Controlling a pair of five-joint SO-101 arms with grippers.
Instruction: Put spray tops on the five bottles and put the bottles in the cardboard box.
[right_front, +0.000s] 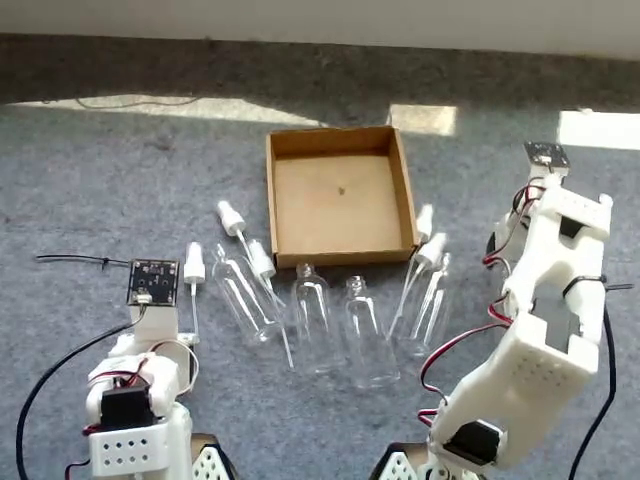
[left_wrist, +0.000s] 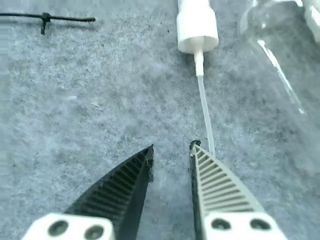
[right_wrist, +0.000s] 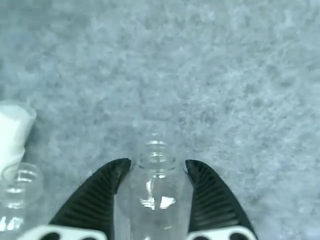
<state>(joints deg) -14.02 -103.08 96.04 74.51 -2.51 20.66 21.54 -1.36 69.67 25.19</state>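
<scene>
The left hand hangs narrowly parted over the grey felt tabletop. A white spray top with a thin clear tube lies lengthwise ahead, cap away, the tube end just beside the hand. The right hand clasps a clear plastic bottle, its neck pointing away from the wrist, with open felt beyond.

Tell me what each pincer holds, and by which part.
Right pincer clamps a clear bottle just below its neck; left pincer holds nothing.

grey felt mat, black cable tie
</scene>
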